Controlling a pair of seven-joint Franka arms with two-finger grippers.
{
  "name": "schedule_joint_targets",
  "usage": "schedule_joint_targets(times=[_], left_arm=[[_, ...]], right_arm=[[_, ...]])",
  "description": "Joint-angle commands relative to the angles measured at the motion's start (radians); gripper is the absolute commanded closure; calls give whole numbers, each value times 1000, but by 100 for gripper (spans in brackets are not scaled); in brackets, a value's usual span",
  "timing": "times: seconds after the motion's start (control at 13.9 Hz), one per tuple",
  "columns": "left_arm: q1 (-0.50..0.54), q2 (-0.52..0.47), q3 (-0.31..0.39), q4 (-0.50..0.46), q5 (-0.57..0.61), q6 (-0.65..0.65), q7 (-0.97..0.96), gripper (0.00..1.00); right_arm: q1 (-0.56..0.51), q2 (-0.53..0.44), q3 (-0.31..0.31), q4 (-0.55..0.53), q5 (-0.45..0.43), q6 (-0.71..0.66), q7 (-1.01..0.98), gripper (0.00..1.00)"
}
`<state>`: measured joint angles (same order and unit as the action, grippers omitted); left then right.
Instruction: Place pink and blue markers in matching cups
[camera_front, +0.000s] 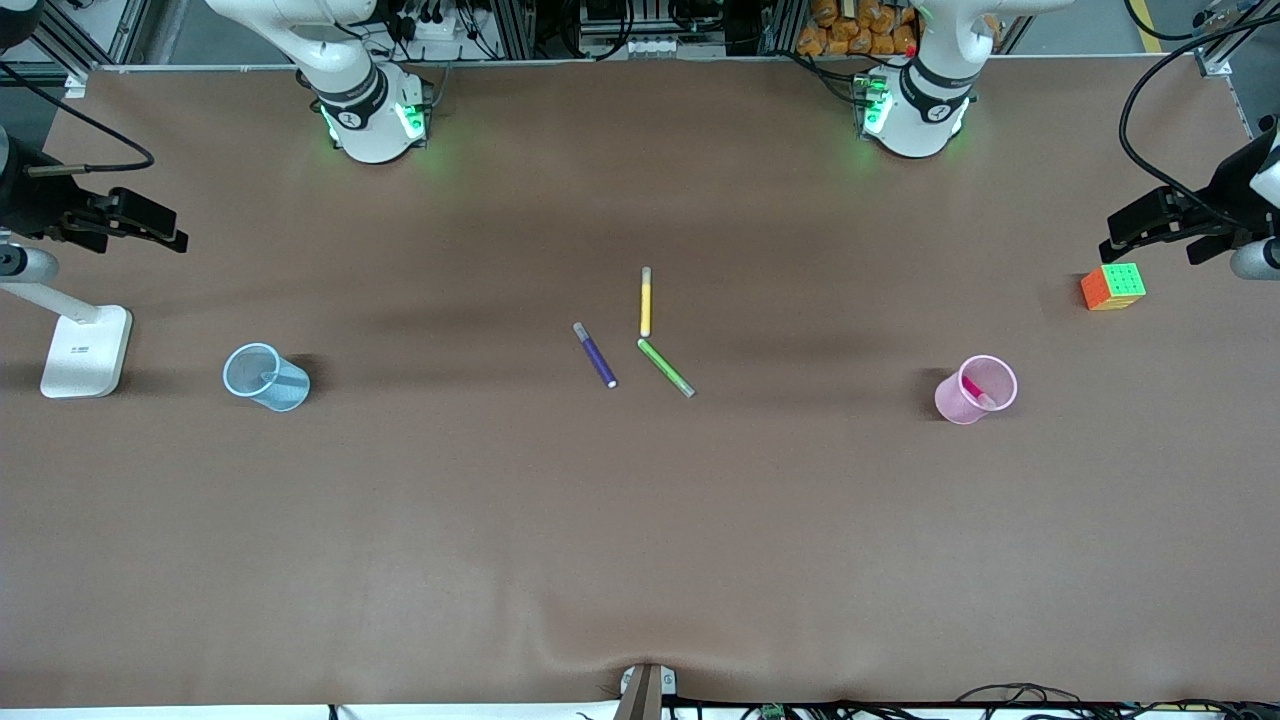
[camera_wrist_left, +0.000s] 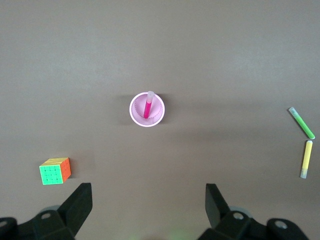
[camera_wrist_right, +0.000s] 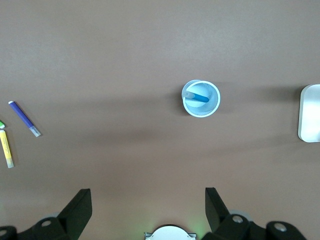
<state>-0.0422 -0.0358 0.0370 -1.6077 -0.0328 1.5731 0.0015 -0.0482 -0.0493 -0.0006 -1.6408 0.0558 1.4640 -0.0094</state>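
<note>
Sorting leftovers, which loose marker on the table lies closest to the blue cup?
The purple marker; the yellow and green ones lie farther from that cup.

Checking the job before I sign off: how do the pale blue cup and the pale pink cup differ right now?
The translucent pale blue plastic cup stands toward the right arm's end of the table; the translucent pale pink plastic cup toward the left arm's end. The former holds the blue marker, the latter the pink marker. Both stand upright.

We note a broad table (camera_front: 640, 540) under a brown covering, evenly lit with soft shadows across its middle. Along its top edge we see aluminium framing (camera_front: 520, 25) and cables. A white stand base (camera_front: 87, 350) sits toward the right arm's end.
</note>
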Motion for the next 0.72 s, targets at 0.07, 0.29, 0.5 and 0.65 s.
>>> schedule_joint_targets(times=[0.07, 0.29, 0.5, 0.65], left_arm=[[4, 2, 1, 11, -3, -16, 15, 0], [4, 4, 0, 9, -4, -16, 15, 0], [4, 4, 0, 11, -4, -16, 15, 0], [4, 4, 1, 9, -6, -16, 15, 0]], right_arm=[[-8, -34, -7, 4, -21, -8, 19, 0], [-16, -34, -4, 4, -21, -7, 17, 0], [-18, -34, -6, 4, -27, -2, 14, 0], [-18, -34, -4, 4, -30, -1, 13, 0]])
